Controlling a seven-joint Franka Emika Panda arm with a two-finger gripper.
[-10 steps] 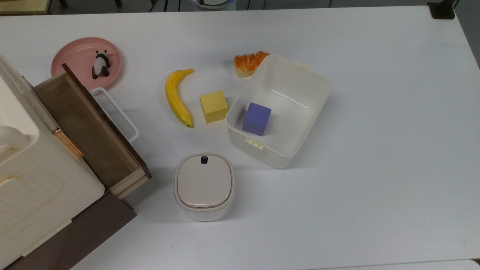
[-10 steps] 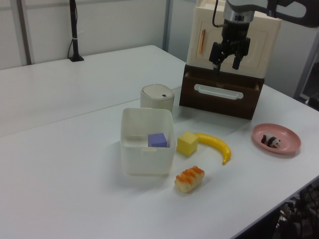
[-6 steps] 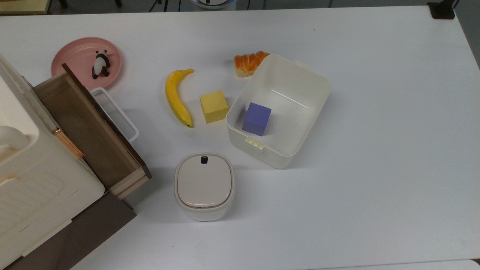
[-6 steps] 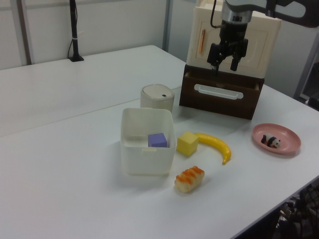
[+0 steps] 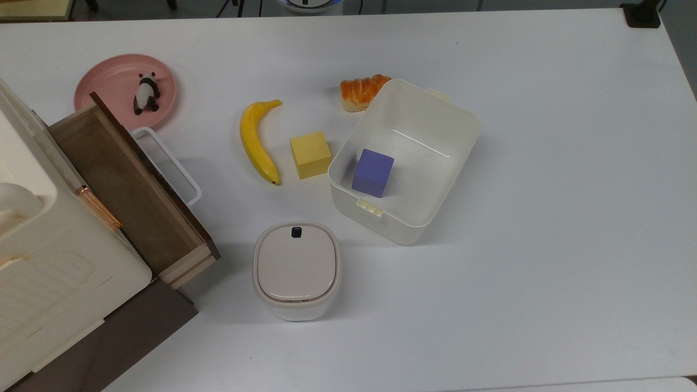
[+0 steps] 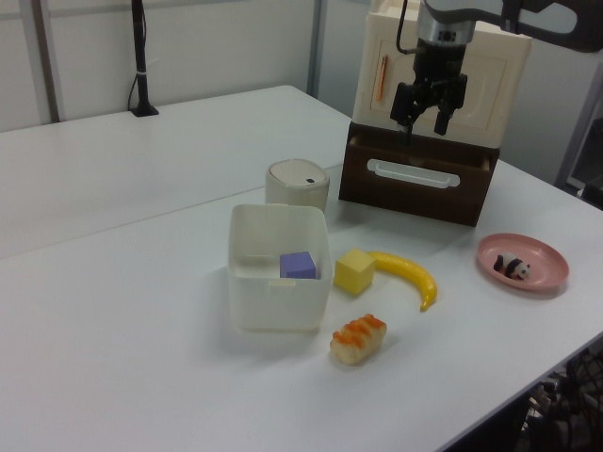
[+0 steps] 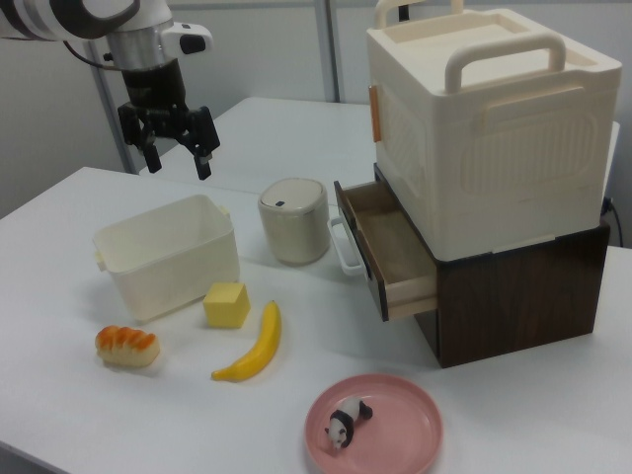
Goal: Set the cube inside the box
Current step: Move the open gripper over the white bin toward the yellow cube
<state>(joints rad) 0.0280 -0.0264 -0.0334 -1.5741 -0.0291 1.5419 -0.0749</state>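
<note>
Lying on the table in the top view: cube, between banana and box, just beside the box wall; a purple cube already sits inside.

Left view: gripper high above the drawer, released, fingers spread, holding nothing, well apart from the cube.

Right view: gripper hangs behind the box. Advice: descend square to the cube's flat faces, clearing banana and wall.
</note>
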